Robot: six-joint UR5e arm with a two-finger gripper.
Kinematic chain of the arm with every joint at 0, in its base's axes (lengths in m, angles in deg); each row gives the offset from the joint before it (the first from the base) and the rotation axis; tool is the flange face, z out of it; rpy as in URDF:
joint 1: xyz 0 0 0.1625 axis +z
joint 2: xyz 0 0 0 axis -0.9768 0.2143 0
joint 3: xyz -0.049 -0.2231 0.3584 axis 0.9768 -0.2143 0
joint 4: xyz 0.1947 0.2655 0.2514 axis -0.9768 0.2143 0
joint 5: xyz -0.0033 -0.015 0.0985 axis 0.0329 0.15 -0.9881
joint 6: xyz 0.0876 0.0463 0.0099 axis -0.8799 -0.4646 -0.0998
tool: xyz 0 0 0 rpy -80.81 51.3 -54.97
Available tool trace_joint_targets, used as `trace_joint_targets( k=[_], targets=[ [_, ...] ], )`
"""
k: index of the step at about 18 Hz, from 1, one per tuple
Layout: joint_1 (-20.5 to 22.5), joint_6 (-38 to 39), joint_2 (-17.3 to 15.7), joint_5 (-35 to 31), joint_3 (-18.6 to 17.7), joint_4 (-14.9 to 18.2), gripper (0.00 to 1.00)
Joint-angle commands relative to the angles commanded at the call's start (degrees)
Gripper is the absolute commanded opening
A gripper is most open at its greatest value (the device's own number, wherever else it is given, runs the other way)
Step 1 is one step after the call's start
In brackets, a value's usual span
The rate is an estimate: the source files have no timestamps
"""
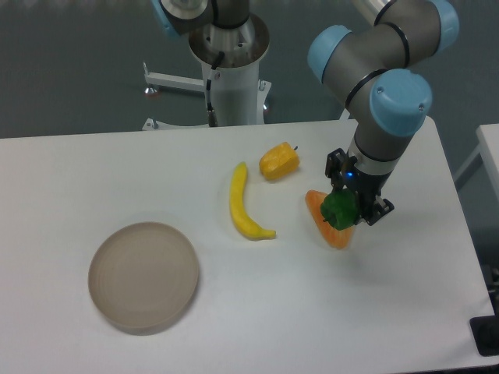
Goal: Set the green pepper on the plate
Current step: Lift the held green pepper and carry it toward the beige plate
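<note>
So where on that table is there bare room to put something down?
Bare stretches: the near right corner of the table, and the far left, behind the plate. Crowded: the middle, where banana, yellow pepper, orange piece and the tool holding the green pepper cluster.

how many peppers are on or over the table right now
2. The green pepper is held in the tool at the table's right side, above an orange item. The yellow-orange pepper lies on the table beyond the banana. None seems hidden.
</note>
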Motion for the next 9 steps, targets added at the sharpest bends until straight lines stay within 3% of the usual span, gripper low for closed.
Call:
trace_joint_targets(
  k=[5, 9],
  targets=[
    [-0.61, 1.05, -0.35, 0.70, 0.00, 0.17, 0.00],
    [-5.87, 9.73, -0.79, 2.36, -0.18, 0.26, 0.00]
  ],
)
